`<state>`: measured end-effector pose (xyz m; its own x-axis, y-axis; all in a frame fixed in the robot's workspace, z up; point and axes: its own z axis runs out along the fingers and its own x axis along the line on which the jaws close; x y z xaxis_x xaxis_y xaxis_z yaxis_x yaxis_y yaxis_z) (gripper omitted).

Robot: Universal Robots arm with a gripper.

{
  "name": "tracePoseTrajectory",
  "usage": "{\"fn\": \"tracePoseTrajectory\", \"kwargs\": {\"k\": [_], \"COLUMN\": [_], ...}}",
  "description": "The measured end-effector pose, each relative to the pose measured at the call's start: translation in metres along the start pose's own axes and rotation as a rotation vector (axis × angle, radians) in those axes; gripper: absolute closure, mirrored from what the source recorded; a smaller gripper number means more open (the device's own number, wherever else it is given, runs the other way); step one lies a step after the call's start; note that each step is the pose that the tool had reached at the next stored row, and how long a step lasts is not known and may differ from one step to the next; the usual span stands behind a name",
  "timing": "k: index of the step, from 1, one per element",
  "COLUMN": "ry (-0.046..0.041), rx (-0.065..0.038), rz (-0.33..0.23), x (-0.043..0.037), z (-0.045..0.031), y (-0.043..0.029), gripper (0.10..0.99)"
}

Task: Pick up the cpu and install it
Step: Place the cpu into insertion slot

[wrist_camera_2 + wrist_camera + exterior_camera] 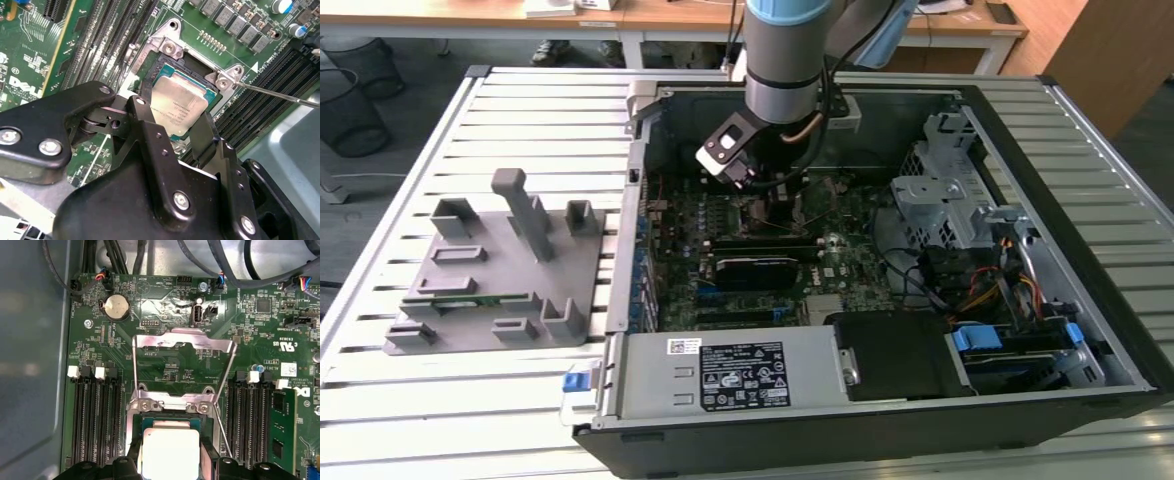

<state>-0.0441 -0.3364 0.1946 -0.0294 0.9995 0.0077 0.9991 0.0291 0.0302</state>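
The cpu point(179, 102), a flat square chip with a silvery top, sits low in the open motherboard socket point(167, 47) inside the computer case point(881, 420). In the first wrist view the cpu point(170, 452) lies just below the raised metal load plate point(182, 342). My gripper point(168, 111) reaches straight down over it. Its black fingers point(145, 125) press against two opposite edges of the chip, so it is shut on the cpu. In the exterior view the gripper point(767, 195) is down over the middle of the board. Whether the chip rests fully in the socket is hidden.
The thin socket lever point(280, 95) sticks out to one side. Memory slots flank the socket, with a green memory stick point(282, 430) in one. A grey parts fixture point(494, 270) lies at the exterior view's left. A power supply point(720, 370) and drive cage point(947, 200) crowd the case.
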Motion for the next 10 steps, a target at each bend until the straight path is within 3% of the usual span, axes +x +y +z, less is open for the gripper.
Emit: {"fn": "tracePoseTrajectory", "kwargs": {"k": [10], "ry": [0.0011], "rx": [0.000], "rz": [0.003], "x": [0.0001], "z": [0.0022], "y": [-0.0010], "gripper": [0.545]}}
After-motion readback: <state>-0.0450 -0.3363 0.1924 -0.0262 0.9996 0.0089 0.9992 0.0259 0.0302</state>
